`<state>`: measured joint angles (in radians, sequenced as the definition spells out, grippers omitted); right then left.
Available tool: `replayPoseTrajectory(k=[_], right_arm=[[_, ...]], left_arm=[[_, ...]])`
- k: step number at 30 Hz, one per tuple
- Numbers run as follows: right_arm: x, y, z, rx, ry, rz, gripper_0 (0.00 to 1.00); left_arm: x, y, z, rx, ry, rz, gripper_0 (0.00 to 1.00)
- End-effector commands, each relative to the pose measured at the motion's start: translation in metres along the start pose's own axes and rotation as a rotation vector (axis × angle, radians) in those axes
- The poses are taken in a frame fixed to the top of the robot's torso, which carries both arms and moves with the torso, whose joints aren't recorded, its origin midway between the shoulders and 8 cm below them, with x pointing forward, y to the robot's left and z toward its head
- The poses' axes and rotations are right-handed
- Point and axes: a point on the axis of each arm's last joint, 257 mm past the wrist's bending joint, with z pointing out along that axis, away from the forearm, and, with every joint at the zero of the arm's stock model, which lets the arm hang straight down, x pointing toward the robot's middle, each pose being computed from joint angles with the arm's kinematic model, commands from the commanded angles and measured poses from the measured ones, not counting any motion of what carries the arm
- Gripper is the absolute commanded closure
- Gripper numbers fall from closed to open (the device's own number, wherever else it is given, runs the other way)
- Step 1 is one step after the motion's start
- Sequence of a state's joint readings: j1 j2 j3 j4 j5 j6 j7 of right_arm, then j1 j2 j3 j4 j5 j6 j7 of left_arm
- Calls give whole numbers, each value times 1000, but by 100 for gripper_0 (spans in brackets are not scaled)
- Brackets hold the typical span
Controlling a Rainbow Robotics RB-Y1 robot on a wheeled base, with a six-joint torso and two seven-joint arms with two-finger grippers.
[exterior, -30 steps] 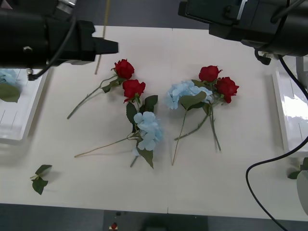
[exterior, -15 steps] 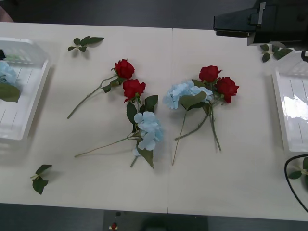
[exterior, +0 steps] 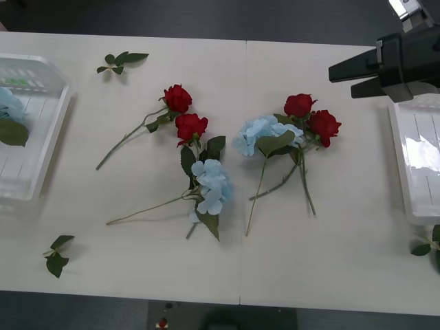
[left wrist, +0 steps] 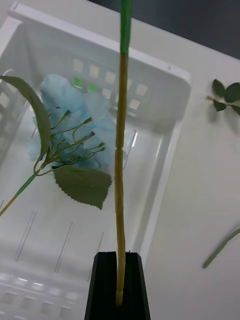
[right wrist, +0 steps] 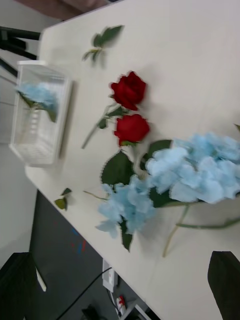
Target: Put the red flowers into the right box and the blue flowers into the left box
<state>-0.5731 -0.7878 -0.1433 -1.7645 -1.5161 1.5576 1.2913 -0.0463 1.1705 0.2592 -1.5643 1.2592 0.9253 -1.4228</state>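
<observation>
Left gripper (left wrist: 118,285): black fingers clamped on a thin stem (left wrist: 120,165), held over the left box (left wrist: 165,165). The stem runs straight away from the fingers, tan along most of its length, green at the far end. One blue flower (left wrist: 75,120) lies inside that box with a large green leaf beside its head.

Right gripper (exterior: 357,74): at the far right of the counter (exterior: 124,268), fingers parted with nothing between them, pointing left, just beyond the far end of the right box (exterior: 402,165).

Surface: pale counter, dark floor beyond its far edge. Loose leaf sprigs sit far left (exterior: 120,60) and near left (exterior: 56,256).

Red flowers: two at centre-left (exterior: 184,113), two at centre-right (exterior: 313,117), all on the counter. A blue flower (exterior: 210,185) lies just nearer than the left pair; another (exterior: 265,134) touches the right pair. The right pair lies left of and nearer than the right gripper, apart from it.
</observation>
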Motion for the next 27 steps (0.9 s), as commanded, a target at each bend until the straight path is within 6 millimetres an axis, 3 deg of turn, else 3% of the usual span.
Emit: replayPoseTrajectory(k=[1, 6, 10, 12, 18, 21, 23, 25, 27], right_arm=[[10, -32, 2, 163, 32, 62, 0], [23, -82, 11, 362, 44, 153, 0], [31, -102, 17, 445, 49, 186, 0], [37, -122, 20, 531, 52, 181, 0], [46, -150, 29, 642, 63, 146, 0], [48, -161, 44, 666, 59, 123, 0], [48, -171, 52, 707, 55, 82, 0], [49, -178, 62, 735, 51, 41, 0], [51, -183, 71, 743, 50, 29, 0]], left_arm=[[-8, 25, -7, -65, -5, 55, 100], [12, 54, -4, -105, 25, 17, 100], [25, 59, 1, -112, 52, -3, 100], [39, 67, 8, -120, 71, -15, 100], [52, 67, 24, -118, 57, -2, 99], [56, 68, 26, -118, 63, 1, 97], [60, 67, 27, -117, 72, 5, 79], [60, 67, 27, -117, 71, 12, 47], [58, 67, 27, -116, 64, 18, 33]])
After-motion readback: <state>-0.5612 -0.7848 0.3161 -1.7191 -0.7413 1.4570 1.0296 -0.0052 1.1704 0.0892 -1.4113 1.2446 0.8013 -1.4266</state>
